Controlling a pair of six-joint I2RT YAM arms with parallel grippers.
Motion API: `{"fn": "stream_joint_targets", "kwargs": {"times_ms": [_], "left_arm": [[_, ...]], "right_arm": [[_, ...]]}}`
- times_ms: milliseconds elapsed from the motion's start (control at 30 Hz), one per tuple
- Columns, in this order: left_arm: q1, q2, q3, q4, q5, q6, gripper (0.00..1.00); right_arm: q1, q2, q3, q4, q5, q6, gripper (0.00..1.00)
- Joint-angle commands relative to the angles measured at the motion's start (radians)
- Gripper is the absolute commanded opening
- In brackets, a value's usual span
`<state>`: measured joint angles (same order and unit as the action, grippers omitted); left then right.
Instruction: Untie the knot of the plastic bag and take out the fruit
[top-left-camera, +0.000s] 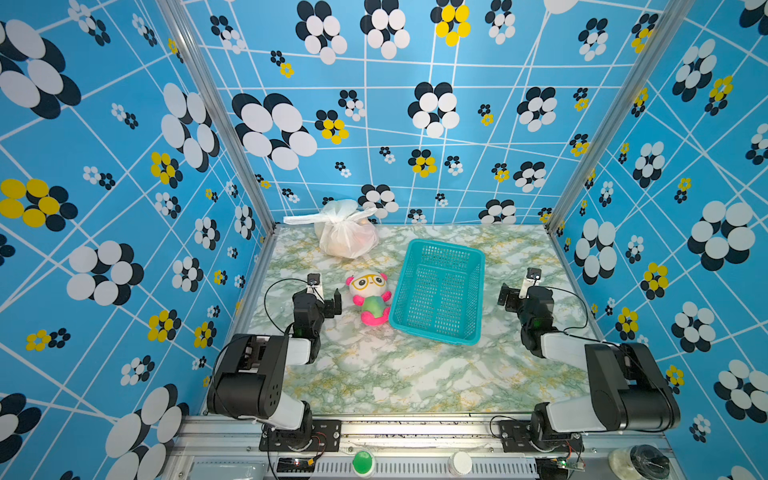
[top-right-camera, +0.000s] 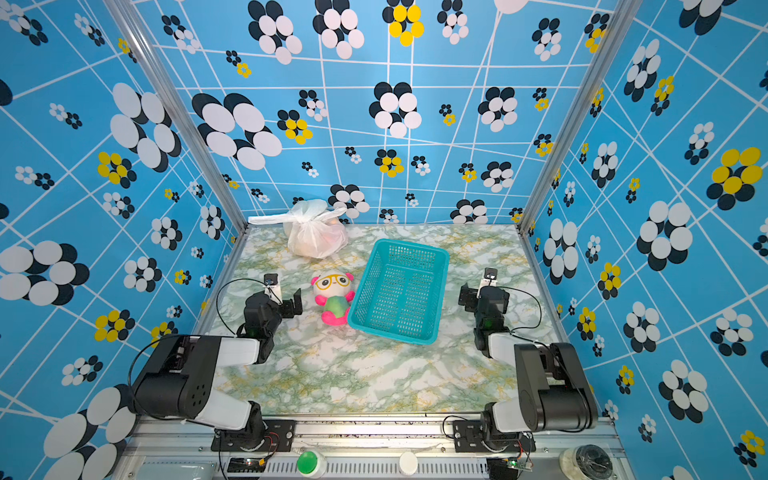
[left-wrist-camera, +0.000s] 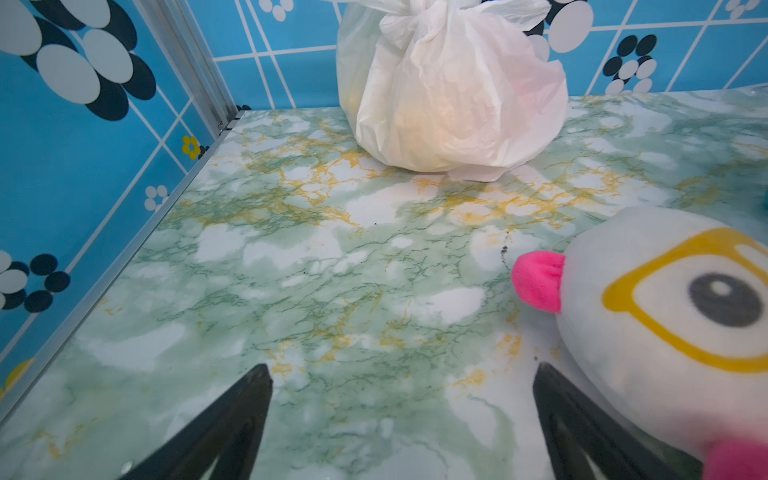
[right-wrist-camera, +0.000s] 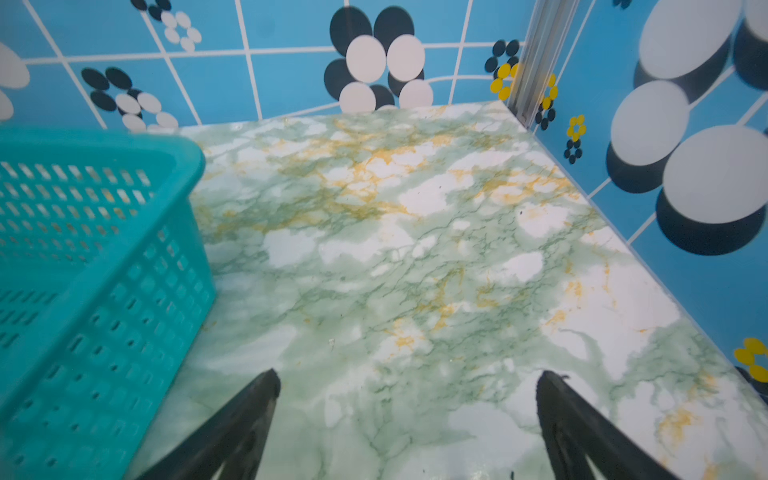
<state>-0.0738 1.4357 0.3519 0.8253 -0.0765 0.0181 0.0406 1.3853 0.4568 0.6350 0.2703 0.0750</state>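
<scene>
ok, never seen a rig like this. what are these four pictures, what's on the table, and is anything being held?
This is a two-armed tabletop robot inside a blue patterned booth. The two wide pictures come from one stereo camera overhead, so they nearly match. The other two come from cameras on the wrists, and each looks out past its own pincer. The left pincer and the right pincer are both open and hold nothing.

Three things lie on the marbled table:
- A white plastic bag sits at the back. Its knot is tied, and the fruit shows only as yellow-orange tints through the plastic.
- A plush toy with glasses lies beside the left pincer.
- An empty teal basket stands next to the toy, on the right arm's side.
</scene>
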Motion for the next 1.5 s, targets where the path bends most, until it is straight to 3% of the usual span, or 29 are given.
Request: {"fn": "stream_joint_targets", "kwargs": {"times_ms": [0,100,133,200,233,367,467,533,600,700,767,967,1100,1167,1300,1467], "left_arm": [[-0.008,-0.226,0.113,-0.332,-0.061,-0.064,0.99],[-0.007,-0.350,0.233,-0.623,-0.010,-0.157,0.99],[-0.010,-0.399,0.245,-0.665,0.059,-0.172,0.99],[-0.036,-0.517,0.174,-0.561,0.215,-0.140,0.99],[-0.047,-0.578,0.124,-0.501,0.239,-0.164,0.99],[-0.019,-0.775,0.010,-0.458,0.110,-0.411,0.99],[0.056,-0.888,-0.090,-0.359,0.158,-0.591,0.99],[0.093,-0.941,-0.075,-0.435,0.178,-0.682,0.99],[0.099,-0.946,-0.002,-0.545,0.168,-0.690,0.99],[0.101,-0.907,0.068,-0.554,0.143,-0.675,0.99],[0.101,-0.868,0.106,-0.574,0.164,-0.676,1.00],[0.074,-0.583,0.312,-0.713,0.235,-0.655,0.97],[-0.019,-0.350,0.429,-0.670,0.130,-0.591,0.98],[-0.039,-0.196,0.530,-0.677,0.085,-0.563,0.97],[-0.027,0.121,0.825,-0.802,0.114,-0.511,0.92],[-0.026,0.282,0.970,-0.845,0.073,-0.447,0.94]], "right_arm": [[-0.004,-0.121,0.063,-0.243,0.112,0.085,0.99],[-0.004,-0.274,0.044,-0.302,0.135,0.204,0.99],[-0.004,-0.340,0.024,-0.303,0.114,0.240,0.99],[-0.004,-0.462,0.027,-0.440,0.071,0.361,0.99],[-0.004,-0.520,0.025,-0.473,0.045,0.363,0.99],[-0.005,-0.719,-0.057,-0.451,0.051,0.496,0.99],[-0.005,-0.881,-0.137,-0.327,-0.047,0.519,0.99],[-0.005,-0.913,-0.114,-0.320,-0.127,0.551,0.99],[-0.005,-0.863,-0.027,-0.391,-0.200,0.574,0.99],[-0.002,-0.724,0.127,-0.505,-0.355,0.568,0.99],[0.018,-0.664,0.153,-0.503,-0.401,0.559,0.99],[0.217,-0.477,0.285,-0.674,-0.238,0.437,0.97],[0.293,-0.326,0.352,-0.711,-0.171,0.401,0.94],[0.299,-0.247,0.398,-0.768,-0.116,0.395,0.92],[0.301,-0.107,0.461,-0.834,-0.044,0.378,0.91],[0.301,0.028,0.511,-0.854,0.037,0.376,0.90]]}}
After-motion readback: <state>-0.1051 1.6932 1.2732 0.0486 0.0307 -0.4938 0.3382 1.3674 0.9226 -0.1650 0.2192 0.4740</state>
